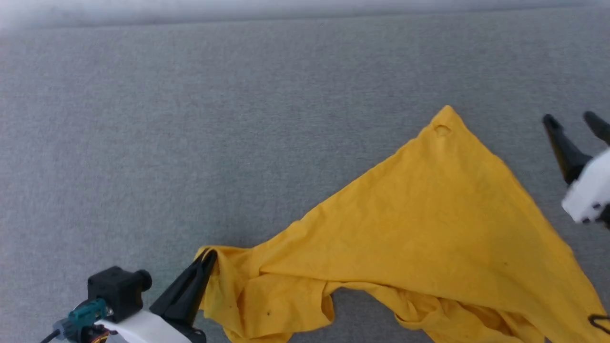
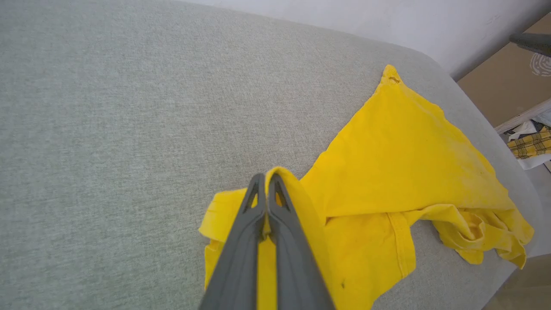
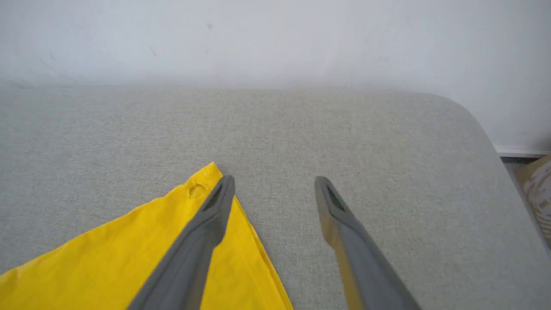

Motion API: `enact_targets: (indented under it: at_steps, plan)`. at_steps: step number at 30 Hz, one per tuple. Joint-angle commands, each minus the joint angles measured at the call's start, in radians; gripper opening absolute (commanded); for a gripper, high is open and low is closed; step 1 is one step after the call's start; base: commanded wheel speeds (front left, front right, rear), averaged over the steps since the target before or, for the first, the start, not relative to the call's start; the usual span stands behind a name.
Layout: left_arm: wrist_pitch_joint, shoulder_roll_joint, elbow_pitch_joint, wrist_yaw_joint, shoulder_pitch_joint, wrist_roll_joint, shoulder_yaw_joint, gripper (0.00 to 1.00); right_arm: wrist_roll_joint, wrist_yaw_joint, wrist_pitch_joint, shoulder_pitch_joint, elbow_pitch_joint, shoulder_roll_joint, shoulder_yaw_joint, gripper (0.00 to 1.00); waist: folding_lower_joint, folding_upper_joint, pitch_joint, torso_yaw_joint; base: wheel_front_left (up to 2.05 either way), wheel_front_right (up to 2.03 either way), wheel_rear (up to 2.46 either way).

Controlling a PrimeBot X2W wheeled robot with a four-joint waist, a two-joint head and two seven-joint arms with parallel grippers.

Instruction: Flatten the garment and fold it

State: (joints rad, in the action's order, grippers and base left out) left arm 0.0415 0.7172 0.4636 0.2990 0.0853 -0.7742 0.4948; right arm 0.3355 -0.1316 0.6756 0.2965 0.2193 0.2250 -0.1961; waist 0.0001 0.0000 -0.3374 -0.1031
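The garment (image 1: pixel 419 219) is a bright yellow T-shirt lying on the grey padded surface (image 1: pixel 190 119), plain side up, drawn out into a rough triangle with one corner pointing away from me. Its near edge is bunched and wrinkled. My left gripper (image 1: pixel 208 255) is shut on the garment's near left corner (image 2: pixel 275 174), with yellow cloth pinched between the fingers. My right gripper (image 1: pixel 574 119) hangs open at the right, above the surface and apart from the cloth. In the right wrist view the far corner of the garment (image 3: pixel 202 187) lies just left of the open right gripper (image 3: pixel 275 183).
The grey surface (image 3: pixel 344 129) ends in a rounded edge at the right, with a pale wall (image 3: pixel 275 38) behind it. Beyond that edge sit a brown cardboard panel (image 2: pixel 508 82) and some checked cloth (image 2: pixel 531 144) on the floor.
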Motion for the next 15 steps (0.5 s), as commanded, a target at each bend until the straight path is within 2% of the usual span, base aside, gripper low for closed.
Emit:
enact_targets:
  at_steps: [1,8,15]
  plan:
    - [0.005,-0.008,0.002,-0.012,-0.031,0.015,0.008,0.0,-0.013,0.001,0.02,0.054,-0.057,0.014,0.031,1.0,-0.0001,0.0,-0.067,0.064,0.0,0.0,0.0]
    - [0.022,-0.036,-0.015,-0.038,-0.102,0.03,0.039,0.0,-0.052,0.001,0.056,0.174,-0.258,0.054,0.117,1.0,-0.0001,0.0,-0.139,0.141,0.0,0.0,0.0]
    - [0.028,-0.052,-0.038,-0.056,-0.136,0.035,0.055,0.0,-0.053,0.001,0.059,0.205,-0.35,0.074,0.162,1.0,-0.0001,0.0,-0.166,0.181,0.0,0.0,0.0]
